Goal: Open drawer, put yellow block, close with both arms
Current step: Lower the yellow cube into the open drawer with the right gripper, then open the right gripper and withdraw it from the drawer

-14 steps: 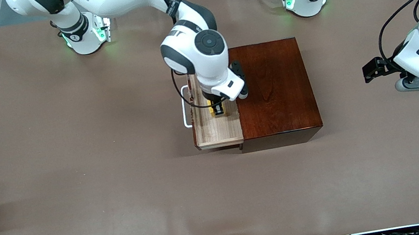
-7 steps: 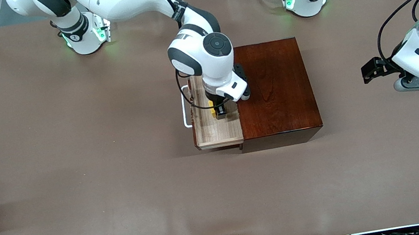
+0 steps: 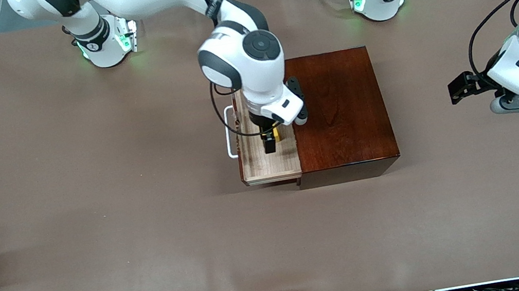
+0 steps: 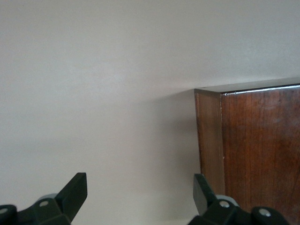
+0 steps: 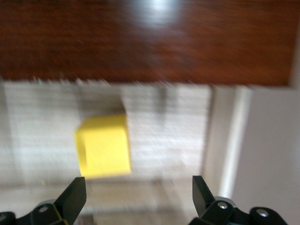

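Right gripper sits over the open drawer, fingers spread wide and gripping nothing (the right wrist view shows clear gaps on both sides). The yellow block lies loose on the pale wood floor of the drawer, at about 1 o'clock from the gripper tips in the front view, close to the dark reddish-brown wooden box. The drawer is pulled out toward the right arm's end of the table; its white U-shaped handle stands at the box's 9 o'clock. Left gripper waits above the brown table, jaws apart and empty, toward the left arm's end, well apart from the box.
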Motion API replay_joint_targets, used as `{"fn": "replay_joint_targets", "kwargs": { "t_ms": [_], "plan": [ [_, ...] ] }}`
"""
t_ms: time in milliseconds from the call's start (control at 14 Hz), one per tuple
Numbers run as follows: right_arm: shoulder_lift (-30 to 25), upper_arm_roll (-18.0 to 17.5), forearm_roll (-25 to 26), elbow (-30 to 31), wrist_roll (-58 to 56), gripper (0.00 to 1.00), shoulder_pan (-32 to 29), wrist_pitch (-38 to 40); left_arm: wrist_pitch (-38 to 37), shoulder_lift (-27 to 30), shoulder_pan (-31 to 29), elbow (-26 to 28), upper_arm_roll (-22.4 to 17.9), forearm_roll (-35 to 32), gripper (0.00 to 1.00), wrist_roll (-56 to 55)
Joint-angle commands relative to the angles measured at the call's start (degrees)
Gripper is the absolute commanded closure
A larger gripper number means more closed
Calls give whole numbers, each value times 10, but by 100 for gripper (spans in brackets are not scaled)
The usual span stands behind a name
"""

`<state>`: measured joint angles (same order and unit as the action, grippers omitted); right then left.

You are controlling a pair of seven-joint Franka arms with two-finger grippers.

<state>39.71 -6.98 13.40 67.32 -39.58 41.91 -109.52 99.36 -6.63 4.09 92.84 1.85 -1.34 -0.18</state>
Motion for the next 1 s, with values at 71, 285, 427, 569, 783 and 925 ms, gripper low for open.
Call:
{"fn": "replay_joint_targets", "kwargs": {
  "t_ms": [71, 285, 427, 569, 783, 925],
  "plan": [
    [-68, -5, -15, 14, 8, 0, -66, 61, 0, 1, -3, -22, 0, 5, 0, -6],
    [-119, -5, -21, 24, 6, 0, -138, 99, 0, 1, -2, -23, 0, 5, 0, -7],
    [-148, -4, -21, 33, 5, 0, -190, 124, 0, 2, 6, -26, 2, 5, 0, -8],
    [-176, -5, -22, 45, 5, 0, -245, 137, 0, 6, 9, -26, 20, 6, 0, -9],
    [-207, -5, -24, 52, 6, 0, -308, 166, 0, 10, 9, -27, 75, 13, 0, -8],
    [-248, -4, -28, 94, 6, 0, -335, 167, 0, 9, 8, -28, 135, 13, 0, -8]
  ]
}}
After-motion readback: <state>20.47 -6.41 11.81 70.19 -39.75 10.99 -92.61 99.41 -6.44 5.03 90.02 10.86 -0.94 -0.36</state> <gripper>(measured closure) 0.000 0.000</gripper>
